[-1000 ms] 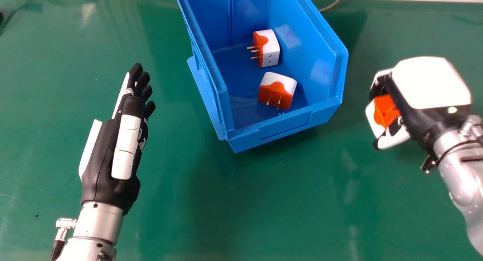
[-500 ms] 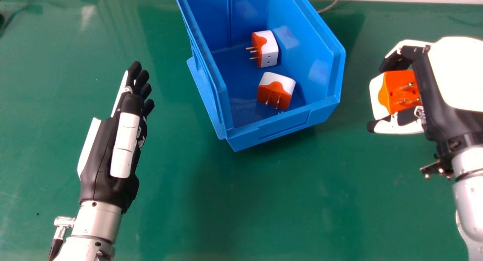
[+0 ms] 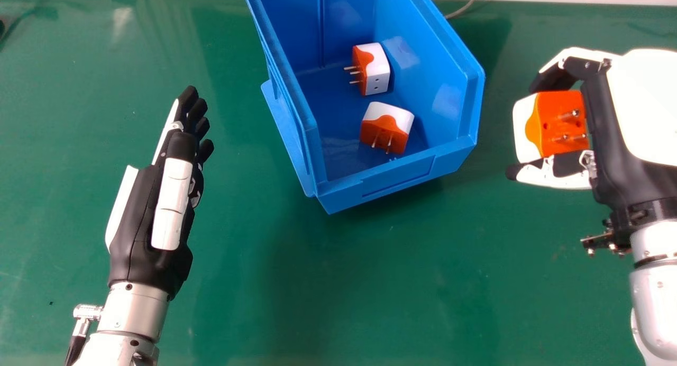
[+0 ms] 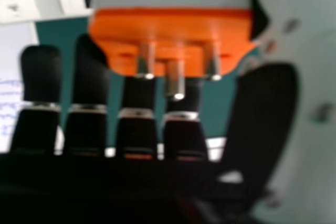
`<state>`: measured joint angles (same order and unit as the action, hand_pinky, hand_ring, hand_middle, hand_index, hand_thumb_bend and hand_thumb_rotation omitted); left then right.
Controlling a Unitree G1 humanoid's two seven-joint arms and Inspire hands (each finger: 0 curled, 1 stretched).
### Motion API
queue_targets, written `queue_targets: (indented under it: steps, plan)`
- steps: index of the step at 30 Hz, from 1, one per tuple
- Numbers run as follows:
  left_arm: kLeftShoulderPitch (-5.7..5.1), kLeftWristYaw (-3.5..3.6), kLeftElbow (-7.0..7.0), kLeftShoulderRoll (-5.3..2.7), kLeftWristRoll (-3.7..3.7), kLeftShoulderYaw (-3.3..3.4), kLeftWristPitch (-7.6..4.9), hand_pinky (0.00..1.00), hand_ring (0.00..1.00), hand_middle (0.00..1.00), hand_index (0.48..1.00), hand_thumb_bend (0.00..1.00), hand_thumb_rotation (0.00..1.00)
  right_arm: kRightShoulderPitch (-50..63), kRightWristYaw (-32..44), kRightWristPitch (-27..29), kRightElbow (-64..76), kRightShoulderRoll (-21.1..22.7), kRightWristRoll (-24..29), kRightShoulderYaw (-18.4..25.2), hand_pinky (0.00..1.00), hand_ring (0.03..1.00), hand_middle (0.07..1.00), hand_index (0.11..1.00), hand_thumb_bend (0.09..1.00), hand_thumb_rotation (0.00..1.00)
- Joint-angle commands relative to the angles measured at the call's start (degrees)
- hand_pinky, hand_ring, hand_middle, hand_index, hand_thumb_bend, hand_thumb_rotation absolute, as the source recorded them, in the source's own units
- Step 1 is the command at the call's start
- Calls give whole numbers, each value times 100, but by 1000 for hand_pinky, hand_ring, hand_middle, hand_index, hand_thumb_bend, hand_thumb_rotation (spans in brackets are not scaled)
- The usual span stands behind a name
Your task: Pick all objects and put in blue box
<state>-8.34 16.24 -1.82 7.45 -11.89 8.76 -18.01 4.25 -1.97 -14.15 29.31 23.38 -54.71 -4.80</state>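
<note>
Left hand open, fingers straight, over green table, left of blue box. Box has two orange-white adapters: rear one, front one, apart. Right of box, right hand grasping third adapter between thumb and fingers, prongs showing.

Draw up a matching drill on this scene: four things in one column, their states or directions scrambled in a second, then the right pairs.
Column one
1. Left hand
2. Right hand
3. Farther adapter in the blue box
4. Nearer adapter in the blue box

Column two
A. Prongs toward the head view's bottom edge
B. Fingers straight, holding nothing
C. Prongs toward the head view's left
D. Gripping an orange-and-white adapter

Right pairs: 1-B, 2-D, 3-C, 4-A
</note>
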Motion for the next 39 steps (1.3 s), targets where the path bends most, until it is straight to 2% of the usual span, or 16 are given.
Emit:
queue_targets:
  steps: [1, 5, 9, 14, 19, 23, 25, 28, 31, 33, 37, 39]
  plan:
    - [13, -11, 101, -2, -59, 26, -34, 998, 1000, 994, 973, 809, 948, -203, -204, 157, 175, -46, -115, 74, 335, 400, 481, 537, 517, 0]
    - [-4, -16, 117, 13, -13, 3, -31, 995, 1000, 993, 971, 812, 944, -516, -23, 141, 202, -195, -176, -6, 331, 394, 476, 537, 515, 0]
    - [17, 12, 68, -23, -65, 4, -88, 991, 1000, 991, 967, 813, 941, -911, 123, 141, 169, -307, -283, -115, 330, 399, 479, 534, 512, 0]
    - [22, 11, 82, 14, 12, -17, -83, 991, 1000, 991, 967, 813, 941, -1463, 169, 178, -104, -478, -461, -385, 330, 399, 479, 534, 512, 0]
    - [-2, -7, 110, 0, -4, -25, -45, 993, 1000, 989, 963, 814, 936, -1957, 147, 334, -507, -606, -388, -587, 322, 404, 494, 529, 508, 0]
    - [-5, -15, 97, -47, -45, -22, -97, 995, 1000, 991, 964, 815, 937, -2298, 175, 415, -828, -685, -298, -687, 320, 405, 492, 531, 505, 0]
    - [-5, 7, 91, -31, -40, -28, -96, 995, 1000, 991, 964, 815, 937, -2459, 127, 499, -1048, -682, -273, -722, 320, 405, 492, 531, 505, 0]
    - [-3, 20, 105, 25, 15, -42, -48, 995, 1000, 991, 964, 815, 937, -2702, 130, 552, -1368, -682, -259, -786, 320, 405, 492, 531, 505, 0]
    - [-19, -18, 144, 14, 36, -52, -27, 994, 1000, 990, 963, 812, 934, -3005, 105, 699, -1841, -602, -351, -953, 324, 405, 490, 533, 503, 0]
    - [-15, -3, 133, 2, 1, -53, -41, 994, 1000, 990, 963, 812, 934, -3147, 16, 783, -2156, -570, -415, -1056, 324, 405, 490, 533, 503, 0]
    - [2, -33, 111, -21, 20, -61, -54, 995, 1000, 992, 967, 809, 939, -3461, -404, 1076, -3140, -505, -473, -1299, 325, 407, 487, 533, 501, 0]
    - [-2, -57, 111, -14, 56, -72, -35, 995, 1000, 992, 967, 809, 939, -3651, -563, 1213, -3715, -453, -529, -1464, 325, 407, 487, 533, 501, 0]
